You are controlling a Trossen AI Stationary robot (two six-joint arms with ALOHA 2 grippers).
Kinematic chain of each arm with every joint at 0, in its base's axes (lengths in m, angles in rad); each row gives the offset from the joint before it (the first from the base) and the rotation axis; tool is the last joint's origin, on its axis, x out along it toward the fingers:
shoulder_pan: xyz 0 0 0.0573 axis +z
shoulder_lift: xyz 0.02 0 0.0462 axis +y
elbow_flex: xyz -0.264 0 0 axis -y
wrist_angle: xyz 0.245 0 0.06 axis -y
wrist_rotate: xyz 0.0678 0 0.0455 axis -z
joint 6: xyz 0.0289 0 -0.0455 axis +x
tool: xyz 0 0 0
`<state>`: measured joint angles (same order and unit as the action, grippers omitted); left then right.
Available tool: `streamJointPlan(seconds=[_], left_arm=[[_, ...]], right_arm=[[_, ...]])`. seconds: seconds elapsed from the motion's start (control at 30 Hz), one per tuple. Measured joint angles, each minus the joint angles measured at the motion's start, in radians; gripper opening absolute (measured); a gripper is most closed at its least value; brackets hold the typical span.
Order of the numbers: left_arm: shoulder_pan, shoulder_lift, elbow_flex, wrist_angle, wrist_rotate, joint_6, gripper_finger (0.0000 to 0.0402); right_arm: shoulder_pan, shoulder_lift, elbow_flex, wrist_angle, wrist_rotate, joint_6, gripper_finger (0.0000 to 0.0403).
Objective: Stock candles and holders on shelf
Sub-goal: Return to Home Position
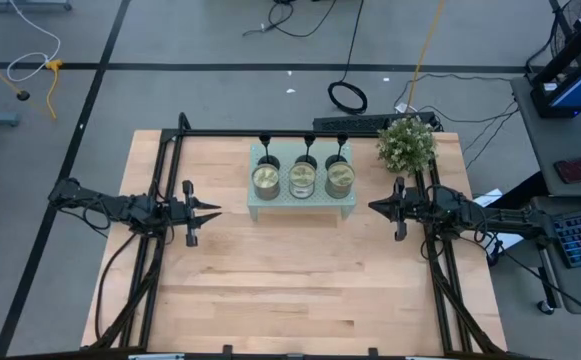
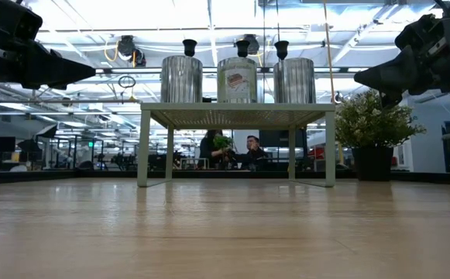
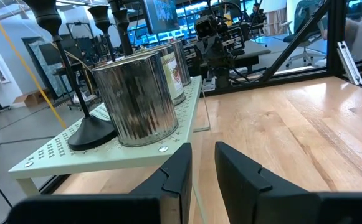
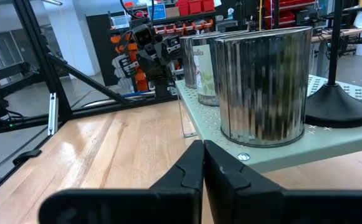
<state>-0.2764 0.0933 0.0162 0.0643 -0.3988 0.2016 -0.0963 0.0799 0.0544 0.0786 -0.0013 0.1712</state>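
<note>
Right, left end effector (image 1: 213, 210) hovers over the bench (image 1: 300, 290), left of the shelf (image 1: 300, 206) and pointing at it. Its fingers are slightly parted and hold nothing. Right end effector (image 1: 374, 207) mirrors it on the shelf's right side, fingers pressed together, empty. Both sit near the shelf ends without touching it, roughly level with its front edge.

Plant (image 1: 406, 145) stands off the shelf's right rear corner, just behind the right end effector and apart from it.

Shelf is a mint-green perforated top on thin legs, at the middle rear of the bench. Three candles (image 1: 302, 178) stand in a row along it, close together. They have ribbed, shiny sides and pale yellow-green tops seen from above; the middle one carries a label. Three black holders (image 3: 92, 130) stand upright in a second row, one behind each candle, with disc bases on the perforated top.

Low view: two people (image 2: 252, 151) sit far back in the room, seen between the shelf legs.
</note>
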Motion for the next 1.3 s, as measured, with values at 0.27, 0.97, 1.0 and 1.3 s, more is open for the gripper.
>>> streamJointPlan(seconds=[0.27, 0.97, 1.0, 1.3], left_arm=[[0.0, 0.0, 0.0, 0.0, 0.0, 0.0, 0.0076], [0.0, 0.0, 0.0, 0.0, 0.0, 0.0, 0.0076], [0.0, 0.0, 0.0, 0.0, 0.0, 0.0, 0.0076], [0.0, 0.0, 0.0, 0.0, 0.0, 0.0, 0.0076]], right_arm=[[0.0, 0.0, 0.0, 0.0, 0.0, 0.0, 0.0004], [0.0, 0.0, 0.0, 0.0, 0.0, 0.0, 0.0004], [0.0, 0.0, 0.0, 0.0, 0.0, 0.0, 0.0004], [0.0, 0.0, 0.0, 0.0, 0.0, 0.0, 0.0004]])
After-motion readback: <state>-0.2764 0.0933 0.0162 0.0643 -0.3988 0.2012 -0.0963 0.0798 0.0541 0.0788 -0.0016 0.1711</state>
